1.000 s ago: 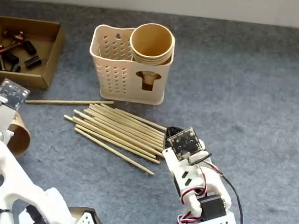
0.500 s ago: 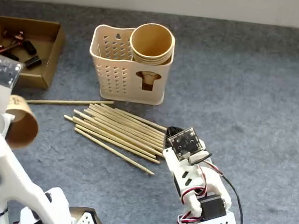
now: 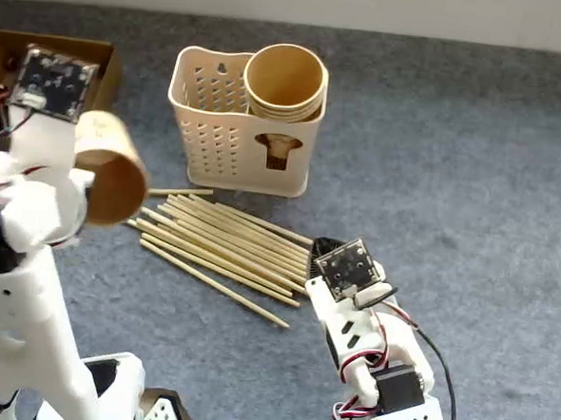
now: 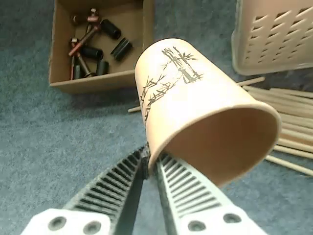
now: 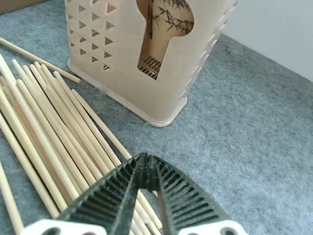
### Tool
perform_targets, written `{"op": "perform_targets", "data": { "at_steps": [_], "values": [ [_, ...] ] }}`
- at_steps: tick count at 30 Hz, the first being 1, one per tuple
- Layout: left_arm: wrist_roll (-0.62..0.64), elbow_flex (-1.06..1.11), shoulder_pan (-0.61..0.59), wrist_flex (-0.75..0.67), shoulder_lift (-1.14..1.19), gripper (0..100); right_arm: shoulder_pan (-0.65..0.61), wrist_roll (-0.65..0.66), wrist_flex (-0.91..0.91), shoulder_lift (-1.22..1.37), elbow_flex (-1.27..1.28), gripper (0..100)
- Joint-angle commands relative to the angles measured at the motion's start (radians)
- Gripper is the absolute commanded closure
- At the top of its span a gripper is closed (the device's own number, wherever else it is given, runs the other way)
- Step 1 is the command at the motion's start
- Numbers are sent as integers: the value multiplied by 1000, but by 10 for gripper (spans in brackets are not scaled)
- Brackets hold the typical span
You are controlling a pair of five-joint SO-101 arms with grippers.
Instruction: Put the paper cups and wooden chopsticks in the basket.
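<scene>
Left gripper (image 4: 148,159) pinches the rim of a tan printed paper cup (image 4: 195,112), held tilted left of the cream perforated plastic basket (image 3: 209,129). Right gripper (image 5: 145,164) — jaws closed, empty — hangs over the pale wooden chopsticks (image 3: 221,244). Risk: thin rim grip; cup may pivot and strike the basket wall.
</scene>
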Motion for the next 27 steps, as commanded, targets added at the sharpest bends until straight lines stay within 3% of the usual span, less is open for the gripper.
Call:
{"op": "perform_targets", "data": {
  "at_steps": [1,17,27],
  "values": [
    [87,-79,134,-2,-1,995,12,12,-21,-5,108,988],
    [342,-111,417,-290,-1,995,12,12,-21,-5,108,988],
    [359,-107,547,-460,10,995,12,14,-21,-5,108,988]
  ]
}}
